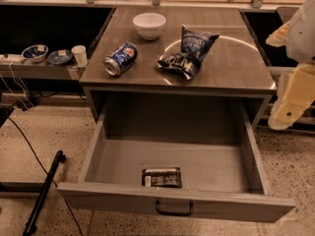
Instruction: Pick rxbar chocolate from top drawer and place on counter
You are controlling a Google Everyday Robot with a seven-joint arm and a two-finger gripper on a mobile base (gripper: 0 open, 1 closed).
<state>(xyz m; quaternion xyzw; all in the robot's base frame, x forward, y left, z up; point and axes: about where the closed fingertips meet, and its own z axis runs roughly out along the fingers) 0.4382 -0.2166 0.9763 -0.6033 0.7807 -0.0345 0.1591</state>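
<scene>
The pincer (285, 114) is hanging out at the far right edge, at the low end of the pale arm (298, 58), just off the right side of the table (231, 70) and over the speckled floor (290, 156). Whether it is spread or pressed together, I cannot tell from here, and it is not touching anything that I can make out.

Moving inward, the top drawer (98, 200) is standing pulled wide out beneath the table, its grey front panel facing us with the small black handle (174, 209) sitting at the middle. And there it is: the rxbar chocolate (162, 177) is lying flat on the drawer floor, right up against the inside of the front panel, just above the handle and well apart from the pincer.

Up on the table, a soda can (120, 59) is lying on its side near the left front. A white bowl (149, 25) is sitting upright further back. A crumpled blue-and-white chip bag (189, 50) is resting to the right of the can, close to the middle.

Off to the left, a low side shelf (29, 69) is carrying two small bowls (34, 52) and a white cup (78, 54). Down at lower left, a black rod (44, 193) is slanting across the floor
</scene>
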